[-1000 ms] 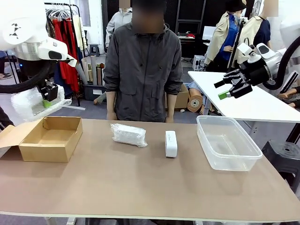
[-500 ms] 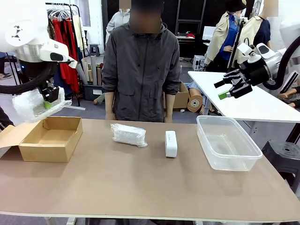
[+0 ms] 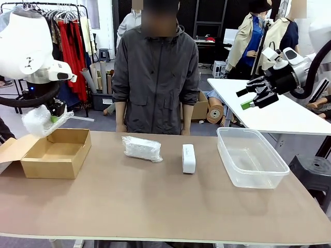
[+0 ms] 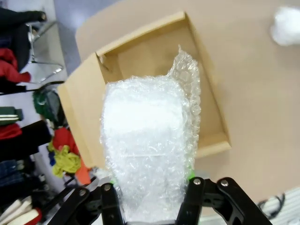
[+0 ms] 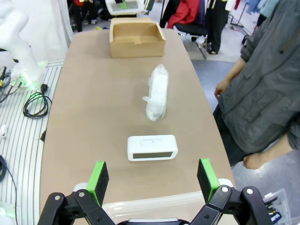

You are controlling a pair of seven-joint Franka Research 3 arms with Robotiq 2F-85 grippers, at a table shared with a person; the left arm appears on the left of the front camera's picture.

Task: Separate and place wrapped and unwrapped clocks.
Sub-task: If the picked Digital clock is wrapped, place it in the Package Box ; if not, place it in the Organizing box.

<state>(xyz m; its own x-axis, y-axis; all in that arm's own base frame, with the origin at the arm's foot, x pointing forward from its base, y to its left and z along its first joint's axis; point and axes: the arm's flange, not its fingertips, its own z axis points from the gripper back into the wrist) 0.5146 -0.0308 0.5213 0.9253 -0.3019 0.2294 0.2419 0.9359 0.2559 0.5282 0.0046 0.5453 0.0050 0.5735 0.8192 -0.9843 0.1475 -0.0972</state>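
L wrist view: wrapped clock (image 4: 150, 150) hides inner faces of L jaws & much of box (image 4: 213, 146) floor. 2nd wrapped clock (image 4: 287, 26) blurred, cut by frame edge. Front view: box flap cut at L edge.

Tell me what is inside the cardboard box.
Nothing shows inside the cardboard box, just bare floor. The wrapped clock in the left gripper hangs over it, hiding part of that floor.

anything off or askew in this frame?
Nothing stands out. The left hand holds one wrapped clock above the cardboard box, a loose bubble-wrap flap sticking out. The second wrapped clock and the bare clock lie apart on the table; the plastic tub sits upright and empty. The right hand is open, raised.
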